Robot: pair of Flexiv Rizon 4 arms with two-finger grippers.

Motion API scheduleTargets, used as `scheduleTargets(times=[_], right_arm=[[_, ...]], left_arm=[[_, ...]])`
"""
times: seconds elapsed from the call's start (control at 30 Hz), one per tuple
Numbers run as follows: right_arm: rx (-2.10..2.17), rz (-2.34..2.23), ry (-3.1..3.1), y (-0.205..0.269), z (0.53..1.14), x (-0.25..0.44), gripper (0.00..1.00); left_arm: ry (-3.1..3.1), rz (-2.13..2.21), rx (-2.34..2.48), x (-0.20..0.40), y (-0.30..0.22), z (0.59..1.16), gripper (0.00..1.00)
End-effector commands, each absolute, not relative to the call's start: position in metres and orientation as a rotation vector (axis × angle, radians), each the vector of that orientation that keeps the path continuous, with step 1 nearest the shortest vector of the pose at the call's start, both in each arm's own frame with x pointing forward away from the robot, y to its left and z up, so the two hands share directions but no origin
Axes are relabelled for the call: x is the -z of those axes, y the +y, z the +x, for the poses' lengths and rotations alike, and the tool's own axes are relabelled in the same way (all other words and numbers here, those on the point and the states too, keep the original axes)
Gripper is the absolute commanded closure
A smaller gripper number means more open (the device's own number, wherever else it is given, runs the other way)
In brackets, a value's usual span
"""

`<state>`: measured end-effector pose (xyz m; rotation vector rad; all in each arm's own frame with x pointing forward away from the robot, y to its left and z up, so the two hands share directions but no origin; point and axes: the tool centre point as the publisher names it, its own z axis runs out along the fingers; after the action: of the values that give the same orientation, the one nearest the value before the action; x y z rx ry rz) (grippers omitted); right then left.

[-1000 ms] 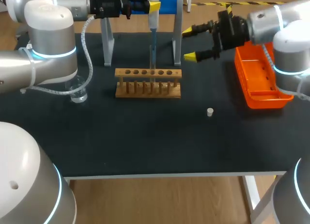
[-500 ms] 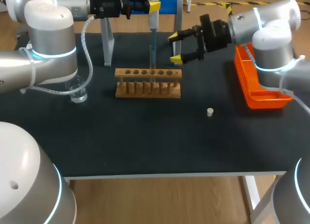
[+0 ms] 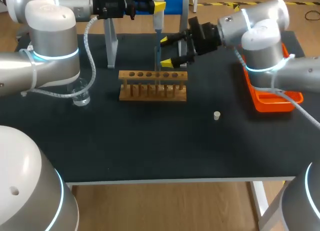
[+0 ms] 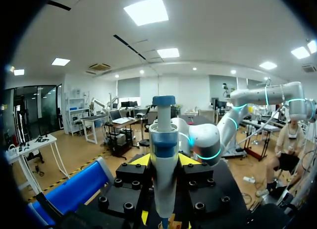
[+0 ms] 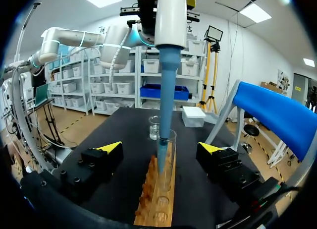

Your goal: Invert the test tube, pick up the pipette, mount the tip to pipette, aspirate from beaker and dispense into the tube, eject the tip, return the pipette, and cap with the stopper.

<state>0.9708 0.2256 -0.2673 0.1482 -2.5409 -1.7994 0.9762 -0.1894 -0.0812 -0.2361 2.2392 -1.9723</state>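
Note:
My left gripper is shut on the white pipette and holds it upright above the wooden rack. In the left wrist view the pipette stands between that gripper's yellow tips. Its blue tip reaches down into the glass test tube, which stands upright in the rack. My right gripper is open, one finger on either side of the tube and tip, touching neither; the right wrist view shows it the same way. The small stopper lies on the mat to the rack's right.
A glass beaker stands left of the rack, close to my left arm. The blue pipette stand is behind the rack. An orange tray lies at the right edge. A white box sits beyond the beaker.
My right arm has swung left from beside the orange tray to the rack, and its open fingers now straddle the tube. The left arm and pipette have kept still.

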Motion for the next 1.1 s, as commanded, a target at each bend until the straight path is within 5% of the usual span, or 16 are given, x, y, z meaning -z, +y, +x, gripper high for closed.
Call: scheduleTargets(times=[0.03, 1.1], right_arm=[[1.789, 0.147, -2.532, 0.240, 0.978, 0.275, 0.00], [1.765, 0.037, -2.670, 0.251, 0.970, 0.301, 0.00]], left_arm=[[2.239, -0.240, 1.969, 0.081, -0.190, 0.976, 1.00], [2.239, -0.240, 1.969, 0.081, -0.190, 0.976, 1.00]])
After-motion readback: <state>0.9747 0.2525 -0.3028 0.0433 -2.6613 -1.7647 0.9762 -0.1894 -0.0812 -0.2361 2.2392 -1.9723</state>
